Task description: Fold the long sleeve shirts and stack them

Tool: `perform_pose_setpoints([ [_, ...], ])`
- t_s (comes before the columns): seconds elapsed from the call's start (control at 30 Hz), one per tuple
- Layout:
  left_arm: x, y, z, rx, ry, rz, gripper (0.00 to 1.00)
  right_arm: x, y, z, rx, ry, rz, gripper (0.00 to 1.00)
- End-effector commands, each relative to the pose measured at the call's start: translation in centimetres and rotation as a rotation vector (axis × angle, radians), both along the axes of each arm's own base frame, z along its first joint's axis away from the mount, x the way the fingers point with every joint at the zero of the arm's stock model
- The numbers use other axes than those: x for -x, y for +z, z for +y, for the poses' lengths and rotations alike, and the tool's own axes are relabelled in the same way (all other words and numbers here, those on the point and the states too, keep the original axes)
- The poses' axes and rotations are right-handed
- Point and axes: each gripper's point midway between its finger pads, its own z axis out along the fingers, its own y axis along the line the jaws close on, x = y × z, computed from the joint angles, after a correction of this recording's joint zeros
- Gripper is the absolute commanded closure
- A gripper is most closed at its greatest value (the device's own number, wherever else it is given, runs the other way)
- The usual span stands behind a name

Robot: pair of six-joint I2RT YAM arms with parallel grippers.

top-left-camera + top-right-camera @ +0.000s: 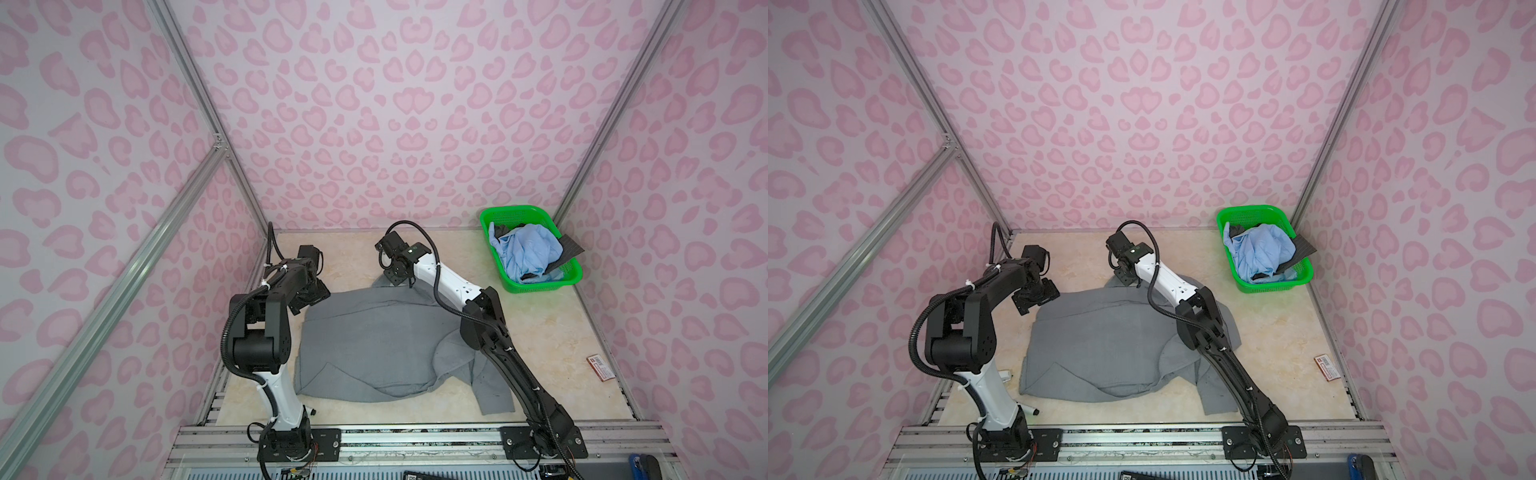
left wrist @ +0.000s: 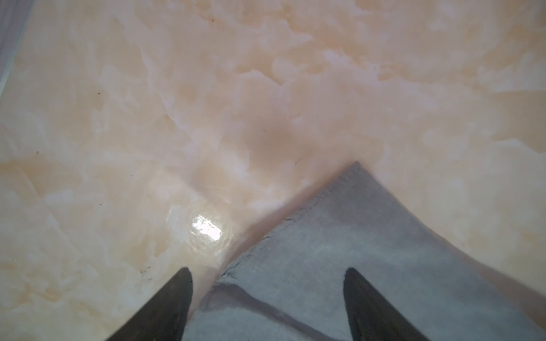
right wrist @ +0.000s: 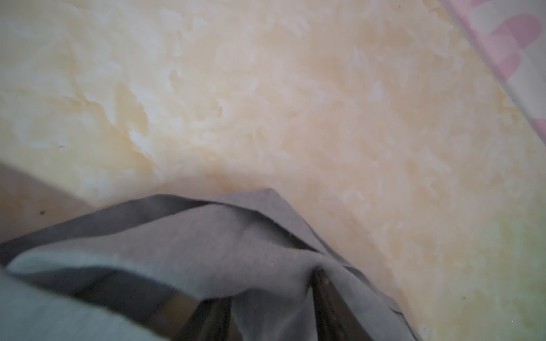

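Left wrist view: the left gripper (image 2: 267, 269) has its fingers spread wide, with a hemmed corner of the grey shirt (image 2: 339, 251) lying flat between them on the marbled table (image 2: 206, 118). In the right wrist view, the right gripper (image 3: 273, 285) is closing on a raised fold at another far corner. In both top views the grey shirt lies mid-table, partly folded. It looks thin, light and limp, likely to sag and slide; the hemmed corners seem the surest holds. A blue shirt (image 1: 528, 249) sits crumpled in a green basket (image 1: 540, 286).
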Motion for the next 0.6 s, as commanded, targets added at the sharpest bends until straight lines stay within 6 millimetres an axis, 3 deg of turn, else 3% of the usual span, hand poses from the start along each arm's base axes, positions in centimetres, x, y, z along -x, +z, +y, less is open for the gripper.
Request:
perform_pose_setpoints([
  [0.0, -0.1, -0.6, 0.1, -0.02, -0.006, 0.02, 0.22, -0.1, -0.7, 0.2, -0.015, 0.015, 0.015, 0.72],
  [0.03, -1.1, -0.2, 0.0, -0.023, -0.011, -0.001, 0.23, -0.2, -0.7, 0.2, -0.024, 0.012, 0.018, 0.76],
  [0.23, -2.2, -1.3, -0.7, -0.035, -0.033, 0.022, 0.31, -0.3, 0.8, 0.3, -0.107, 0.003, 0.039, 0.92],
  [0.37, -2.9, -2.0, -0.9, -0.046, -0.046, 0.039, 0.49, -0.7, 2.7, 0.0, -0.189, -0.003, 0.057, 0.99],
  [0.57, -3.5, -2.7, -0.9, -0.052, -0.049, 0.042, 0.8, -1.5, 6.4, -1.2, -0.284, -0.023, 0.038, 1.0],
])
